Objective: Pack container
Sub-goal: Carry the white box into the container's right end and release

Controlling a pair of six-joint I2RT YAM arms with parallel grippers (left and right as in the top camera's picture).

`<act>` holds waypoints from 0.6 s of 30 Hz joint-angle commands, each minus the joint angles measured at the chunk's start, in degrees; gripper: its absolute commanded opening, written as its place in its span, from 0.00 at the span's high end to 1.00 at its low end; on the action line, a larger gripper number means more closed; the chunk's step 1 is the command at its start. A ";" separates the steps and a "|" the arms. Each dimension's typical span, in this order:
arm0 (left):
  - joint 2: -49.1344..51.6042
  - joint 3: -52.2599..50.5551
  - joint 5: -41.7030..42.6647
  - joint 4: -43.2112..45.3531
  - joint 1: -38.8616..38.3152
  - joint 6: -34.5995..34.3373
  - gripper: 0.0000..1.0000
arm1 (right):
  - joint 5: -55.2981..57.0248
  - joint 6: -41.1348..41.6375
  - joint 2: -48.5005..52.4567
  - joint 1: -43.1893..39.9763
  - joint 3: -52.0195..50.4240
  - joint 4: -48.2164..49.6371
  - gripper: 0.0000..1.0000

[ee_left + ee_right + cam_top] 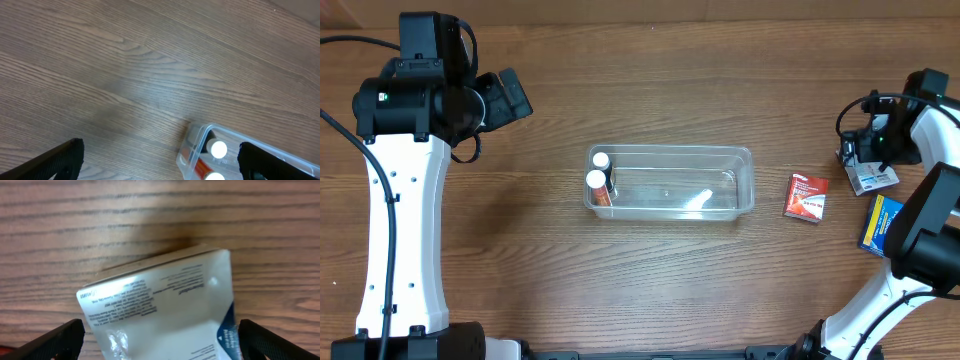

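The clear container lies in the middle of the table. Two white-capped bottles stand inside its left end. In the left wrist view the container's corner and the bottle caps show at the lower right. My left gripper is open and empty, over bare table to the upper left of the container. My right gripper is open, low over a white box that lies between its fingers at the far right.
A red box lies on the table just right of the container. A blue box lies at the right edge, below the white box. The right arm's base stands at the lower right.
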 commanded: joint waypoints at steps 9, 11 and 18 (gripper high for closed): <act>0.04 0.37 0.42 0.61 0.17 1.51 0.00 | -1.88 -0.24 0.00 -0.11 -5.81 2.86 0.00; 0.04 0.37 0.42 0.63 0.17 1.51 0.00 | -2.08 -0.13 0.00 -0.11 -5.81 2.97 0.01; 0.04 0.37 0.44 0.61 0.15 1.51 0.00 | -2.05 2.80 -0.02 -0.11 -5.60 3.43 0.16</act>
